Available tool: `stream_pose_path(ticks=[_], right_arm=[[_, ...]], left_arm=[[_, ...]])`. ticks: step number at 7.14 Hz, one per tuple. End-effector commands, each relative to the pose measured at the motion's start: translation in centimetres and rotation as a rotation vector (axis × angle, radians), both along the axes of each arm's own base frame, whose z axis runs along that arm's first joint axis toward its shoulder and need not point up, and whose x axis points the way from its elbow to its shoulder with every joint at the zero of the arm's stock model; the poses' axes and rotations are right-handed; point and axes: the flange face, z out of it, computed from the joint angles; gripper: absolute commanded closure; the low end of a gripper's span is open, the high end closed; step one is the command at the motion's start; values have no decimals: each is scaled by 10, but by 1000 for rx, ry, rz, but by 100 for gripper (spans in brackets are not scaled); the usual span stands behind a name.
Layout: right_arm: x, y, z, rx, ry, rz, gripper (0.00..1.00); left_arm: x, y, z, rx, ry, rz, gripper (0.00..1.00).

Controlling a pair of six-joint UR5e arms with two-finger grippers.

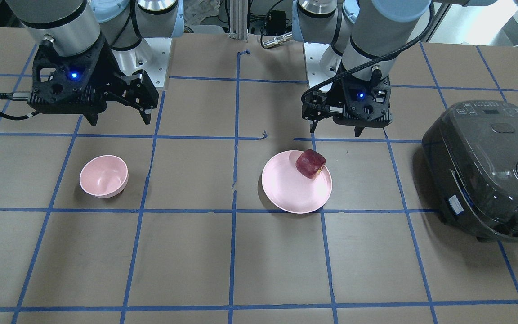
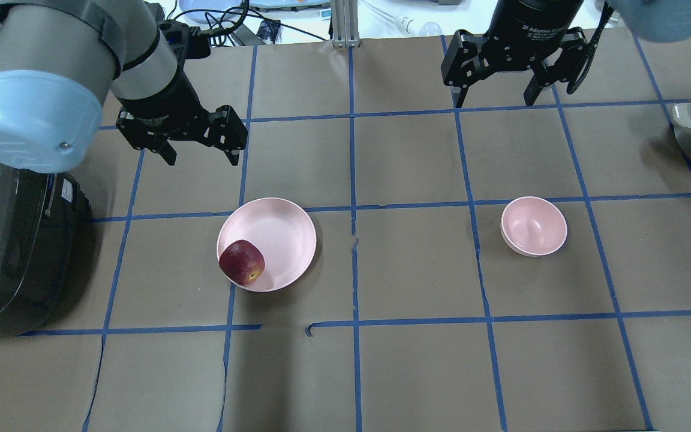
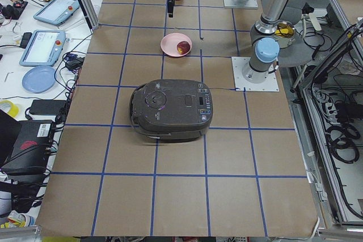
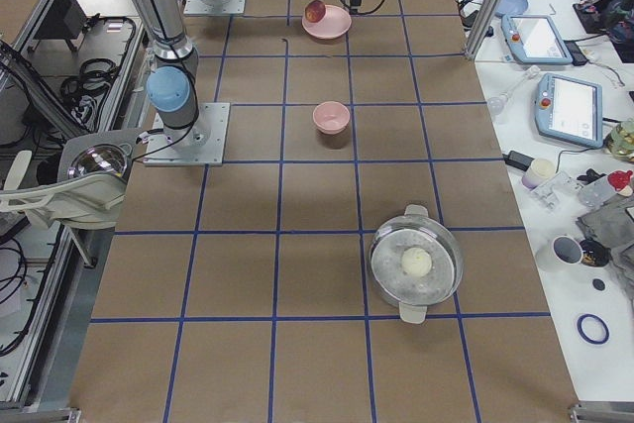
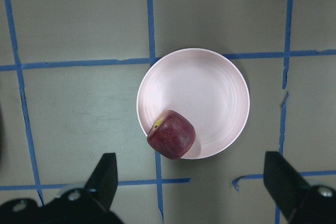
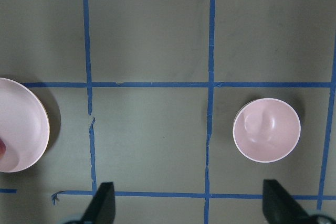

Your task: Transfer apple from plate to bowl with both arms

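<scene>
Honestly, my left pincer [image 5: 191, 182] hangs wide open, and the apple [image 5: 171, 134] below it sits on the near rim of the plate [image 5: 205, 87], so an off-centre pinch could roll it off.

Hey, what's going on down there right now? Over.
Left end effector open, hovering. Right end effector open, hovering. Apple on plate edge; bowl empty. Cooker sits off to the side.

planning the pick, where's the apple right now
In the overhead view the apple sits at the lower-left edge of the plate, well left of the bowl.
</scene>
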Motion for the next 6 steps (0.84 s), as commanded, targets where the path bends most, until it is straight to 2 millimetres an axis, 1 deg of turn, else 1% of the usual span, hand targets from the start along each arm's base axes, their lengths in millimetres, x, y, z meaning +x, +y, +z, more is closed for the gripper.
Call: stream_pose_path(ticks=[1, 2, 3, 4, 5, 6], right_arm=[[-40, -11, -6, 15, 39, -24, 0], [-80, -14, -21, 46, 59, 18, 0], [-116, -14, -45, 95, 52, -26, 0], [-148, -10, -73, 145, 38, -67, 0], [-176, -5, -106, 163, 25, -65, 0], [-191, 9, -159, 190, 8, -54, 0]], left_arm=[[-2, 14, -59, 71, -9, -44, 0], [-2, 23, -88, 60, -8, -51, 0], [-1, 29, -111, 24, -6, -80, 0], [-1, 34, -133, -1, -5, -97, 0], [0, 44, -154, 12, -6, -122, 0], [-2, 46, -173, -11, -6, -155, 0]])
